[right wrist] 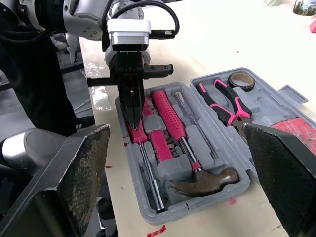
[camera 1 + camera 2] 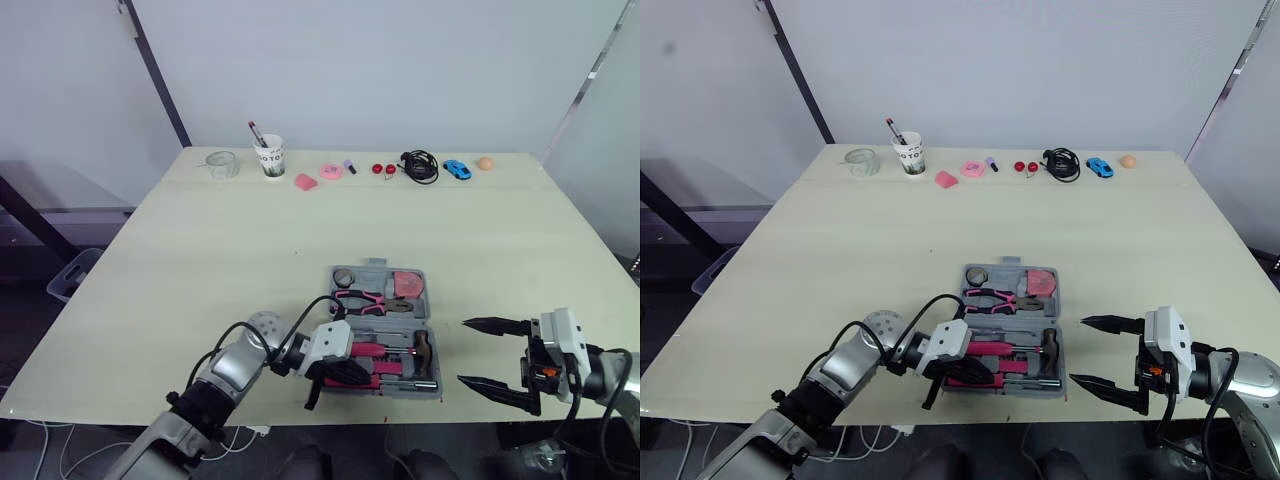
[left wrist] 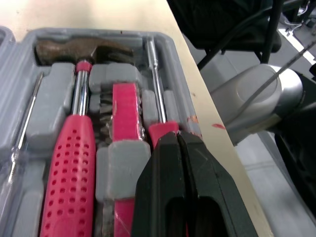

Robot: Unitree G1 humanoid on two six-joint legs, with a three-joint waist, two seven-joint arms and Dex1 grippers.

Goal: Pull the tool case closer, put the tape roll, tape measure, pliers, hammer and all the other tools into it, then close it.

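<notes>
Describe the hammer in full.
The hammer lies flat in a moulded slot of the open grey case, in the half nearer the robot. It has a dark brownish claw head, a shiny metal neck and a pink dimpled grip. The head points to the robot's right. Only the case touches it; the left gripper is at a nearby driver.

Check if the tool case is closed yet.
No, the tool case lies open, with the hammer and the pliers showing inside it.
</notes>
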